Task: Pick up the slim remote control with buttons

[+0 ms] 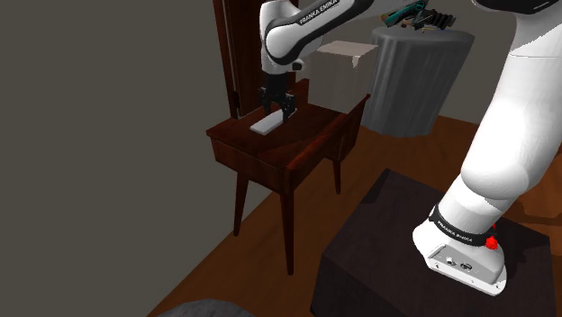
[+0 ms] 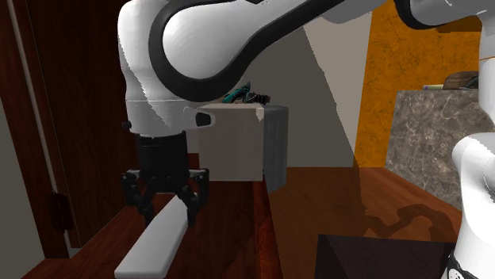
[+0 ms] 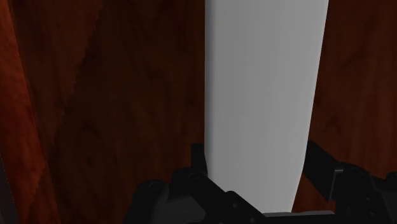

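Wrist view, gripper (image 3: 254, 173): two black fingers (image 3: 198, 159), narrowly spread, one pressed to each long side of the remote's end, pinching it.
Remote (image 3: 264, 95): one plain pale grey slab, lying flat on the table.
Shoulder view, gripper (image 1: 277, 106): pointing straight down over the remote (image 1: 267, 123).
Table (image 1: 270, 155): one, dark reddish wood on slim legs.
Arm (image 1: 302, 31): one, white, reaching over from the stand (image 1: 396, 243).
Box (image 1: 347, 67): one, grey, behind the table.
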Controlling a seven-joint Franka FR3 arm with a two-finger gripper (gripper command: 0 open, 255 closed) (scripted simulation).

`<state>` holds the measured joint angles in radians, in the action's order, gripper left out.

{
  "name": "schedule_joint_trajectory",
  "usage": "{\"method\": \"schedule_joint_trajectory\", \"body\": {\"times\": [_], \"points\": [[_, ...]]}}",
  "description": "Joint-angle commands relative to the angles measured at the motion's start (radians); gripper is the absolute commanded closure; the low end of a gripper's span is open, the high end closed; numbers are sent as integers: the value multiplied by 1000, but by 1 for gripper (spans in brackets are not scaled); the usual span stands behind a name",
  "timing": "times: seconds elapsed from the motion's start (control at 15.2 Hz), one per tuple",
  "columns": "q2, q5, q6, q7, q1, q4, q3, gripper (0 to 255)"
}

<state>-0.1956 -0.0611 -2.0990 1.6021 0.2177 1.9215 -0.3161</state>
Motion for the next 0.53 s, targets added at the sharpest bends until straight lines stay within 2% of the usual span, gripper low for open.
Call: {"method": "schedule_joint_trajectory", "body": {"times": [0.0,0.46], "points": [[11,4,22,-1,0,-12,-2,255],[42,17,109,-9,2,-69,-4,255]]}}
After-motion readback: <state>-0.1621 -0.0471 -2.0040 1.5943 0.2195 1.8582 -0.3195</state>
